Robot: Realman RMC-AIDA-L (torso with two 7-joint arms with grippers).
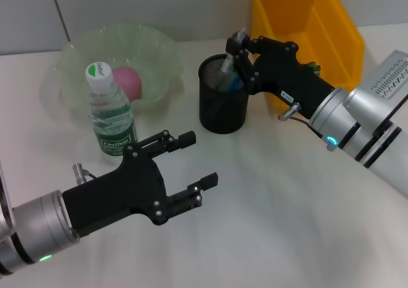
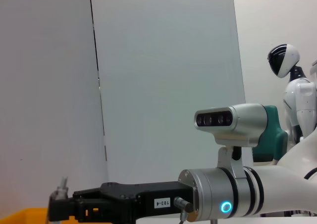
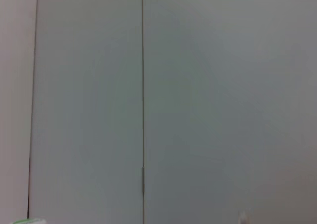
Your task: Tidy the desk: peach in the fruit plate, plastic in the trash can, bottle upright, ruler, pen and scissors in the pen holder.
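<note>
A pink peach [image 1: 127, 81] lies in the pale green fruit plate [image 1: 162, 46] at the back left. Just in front of the plate a clear bottle [image 1: 109, 113] with a white cap stands upright. My right gripper [image 1: 234, 53] hovers over the black mesh pen holder [image 1: 222, 103], shut on a slim grey-blue pen [image 1: 227, 76] whose lower end is inside the holder. The same gripper [image 2: 64, 206] shows in the left wrist view. My left gripper [image 1: 200, 160] is open and holds nothing, well above the table in front of the bottle. Ruler, scissors and plastic are out of view.
An orange bin [image 1: 306, 27] stands at the back right, behind the right arm; its corner [image 2: 20, 216] also shows in the left wrist view. White tabletop [image 1: 274, 224] spreads across the front and right. The right wrist view shows only the wall and the bottle cap [image 3: 27, 220].
</note>
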